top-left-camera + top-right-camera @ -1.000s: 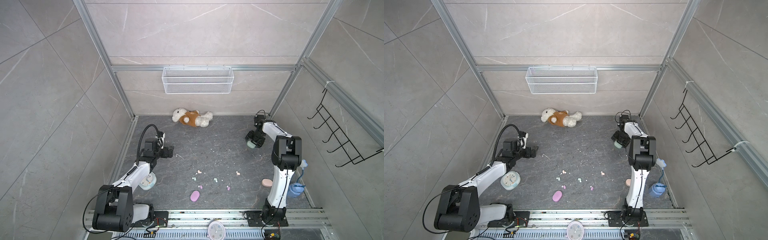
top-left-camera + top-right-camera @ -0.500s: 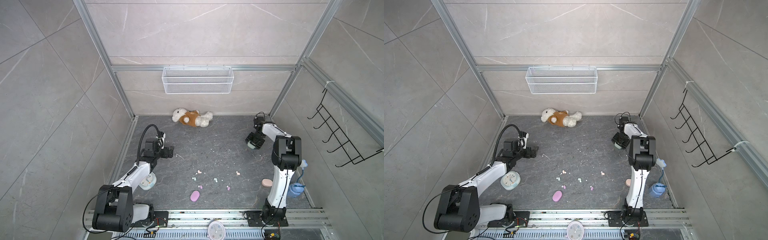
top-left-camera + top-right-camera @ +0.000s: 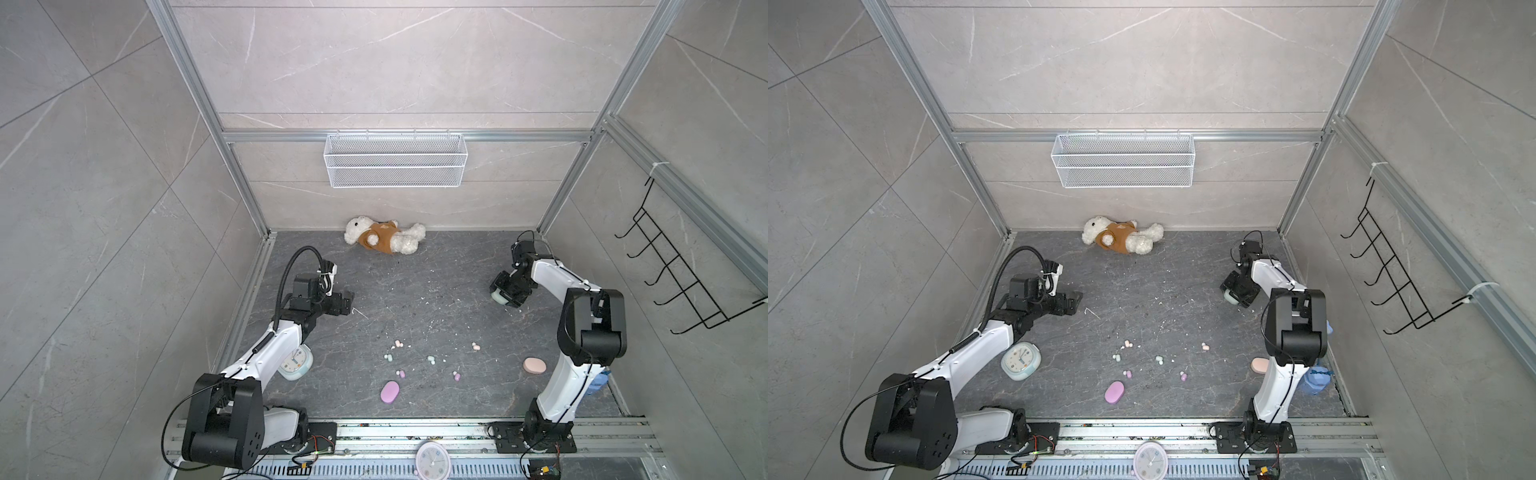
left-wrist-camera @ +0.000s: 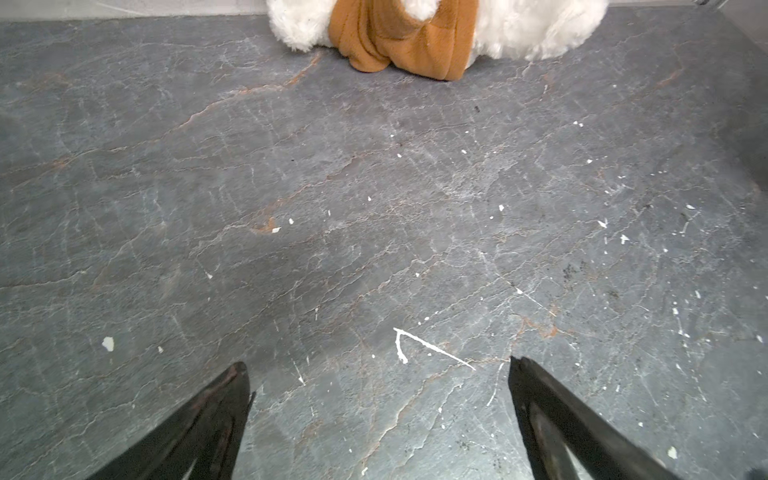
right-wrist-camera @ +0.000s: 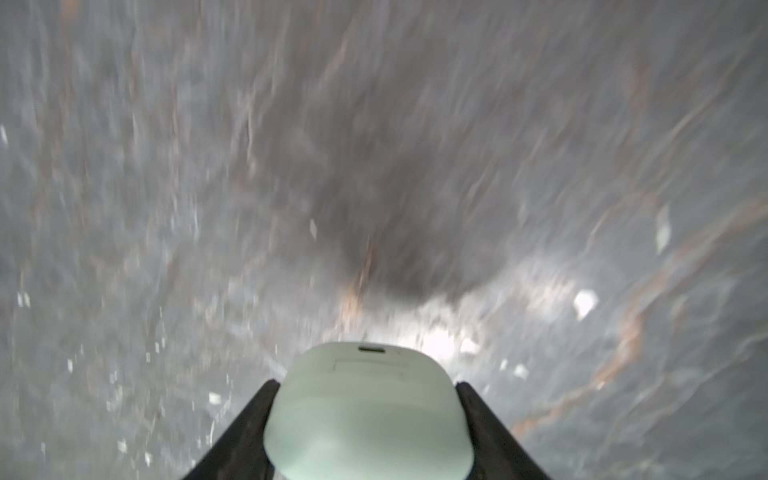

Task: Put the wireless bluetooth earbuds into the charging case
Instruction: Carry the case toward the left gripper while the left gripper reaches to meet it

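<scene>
Several tiny earbuds lie at the floor's middle front: a peach one (image 3: 397, 344) (image 3: 1127, 344), a mint one (image 3: 431, 359) (image 3: 1159, 359), a lilac one (image 3: 456, 376) (image 3: 1183, 376) among them. My right gripper (image 3: 505, 297) (image 3: 1235, 296) (image 5: 368, 384), at the far right, is shut on a mint charging case (image 5: 365, 415) (image 3: 497, 297), its lid closed. A lilac case (image 3: 390, 392) and a peach case (image 3: 534, 366) lie closed on the floor. My left gripper (image 3: 351, 303) (image 4: 376, 365) hangs open and empty at the left, over bare floor.
A teddy bear (image 3: 384, 239) (image 4: 415, 37) lies by the back wall under a wire basket (image 3: 395, 166). A mint clock (image 3: 296, 362) sits under my left arm. A pink clock (image 3: 432, 459) rests on the front rail. White specks litter the floor.
My right gripper's jaws have narrowed onto the mint case, and its wrist view is smeared by motion. The left arm has moved slightly to the right.
</scene>
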Robot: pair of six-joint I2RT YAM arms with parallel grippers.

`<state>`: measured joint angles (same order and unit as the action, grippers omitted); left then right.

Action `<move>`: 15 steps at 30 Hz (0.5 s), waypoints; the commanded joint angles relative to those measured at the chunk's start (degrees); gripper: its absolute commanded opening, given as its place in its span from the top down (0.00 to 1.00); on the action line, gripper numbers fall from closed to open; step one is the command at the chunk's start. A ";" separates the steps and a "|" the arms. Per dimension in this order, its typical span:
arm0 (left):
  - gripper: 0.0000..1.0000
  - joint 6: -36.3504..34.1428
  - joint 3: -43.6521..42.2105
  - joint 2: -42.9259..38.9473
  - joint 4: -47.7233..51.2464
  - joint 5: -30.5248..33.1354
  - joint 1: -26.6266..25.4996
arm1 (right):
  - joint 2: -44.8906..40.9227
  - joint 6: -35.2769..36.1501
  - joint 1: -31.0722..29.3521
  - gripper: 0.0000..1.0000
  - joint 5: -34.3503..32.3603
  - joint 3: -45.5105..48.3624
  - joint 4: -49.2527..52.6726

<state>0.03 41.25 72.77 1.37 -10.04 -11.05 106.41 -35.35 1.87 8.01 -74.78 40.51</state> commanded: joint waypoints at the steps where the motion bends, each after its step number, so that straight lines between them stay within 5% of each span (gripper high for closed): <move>1: 0.00 -1.14 2.32 -2.93 3.10 -4.91 -1.40 | -5.02 0.93 -3.98 0.42 4.81 4.00 -2.13; 15: 0.00 -12.71 6.26 -1.58 9.71 -16.60 -15.50 | -16.75 8.04 -24.76 0.44 21.93 4.66 -2.10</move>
<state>-8.38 44.82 70.78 10.48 -22.33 -25.43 91.55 -30.26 -20.67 23.97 -67.85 37.41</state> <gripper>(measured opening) 0.998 0.620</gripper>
